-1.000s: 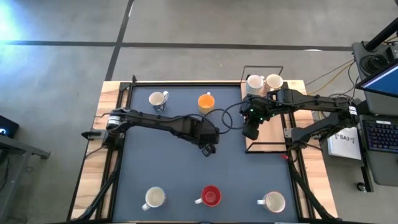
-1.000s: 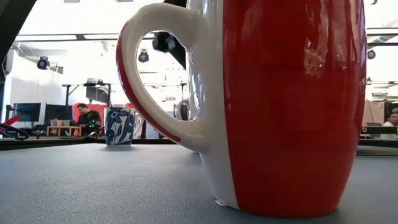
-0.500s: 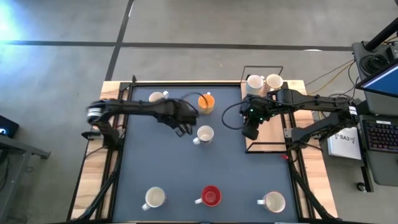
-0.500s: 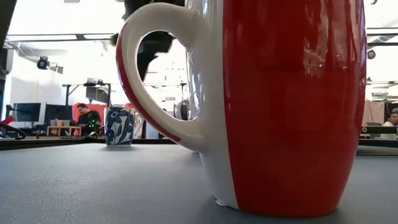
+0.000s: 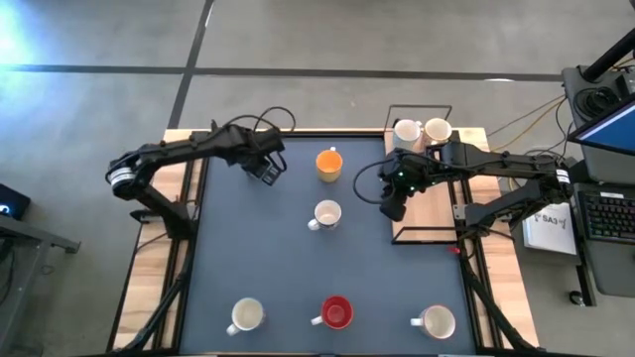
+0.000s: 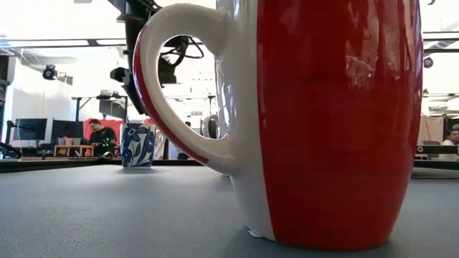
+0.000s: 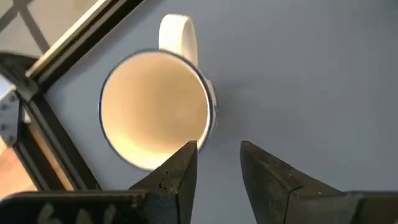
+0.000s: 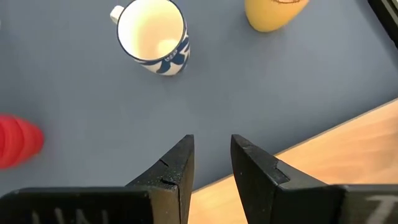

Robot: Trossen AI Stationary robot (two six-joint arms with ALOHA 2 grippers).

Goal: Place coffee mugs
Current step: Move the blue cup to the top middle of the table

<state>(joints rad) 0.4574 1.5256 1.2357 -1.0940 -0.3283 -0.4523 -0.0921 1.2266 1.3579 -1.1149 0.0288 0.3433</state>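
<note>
Coffee mugs stand upright on the dark mat: an orange mug (image 5: 328, 164) at the far side, a white mug with a blue pattern (image 5: 326, 214) in the middle, and a white mug (image 5: 246, 315), a red mug (image 5: 336, 312) and another white mug (image 5: 435, 322) along the near edge. Two more white mugs (image 5: 407, 131) stand on the tray. My left gripper (image 5: 266, 169) hangs open above a blue-rimmed white mug (image 7: 155, 109) at the far left, and the arm hides that mug in the high view. My right gripper (image 5: 393, 209) hangs open by the tray's left edge, over bare mat (image 8: 211, 143).
A wooden tray with a black wire frame (image 5: 422, 234) lies at the table's right side. A black rail (image 7: 59, 134) runs along the mat's left edge, close to the far-left mug. In the low view the red mug (image 6: 330, 122) fills the foreground. People sit in the room beyond.
My left gripper has swung from the table's middle toward the far left corner and now stands over the far-left mug. The blue-patterned white mug it had covered stands uncovered in the middle of the mat.
</note>
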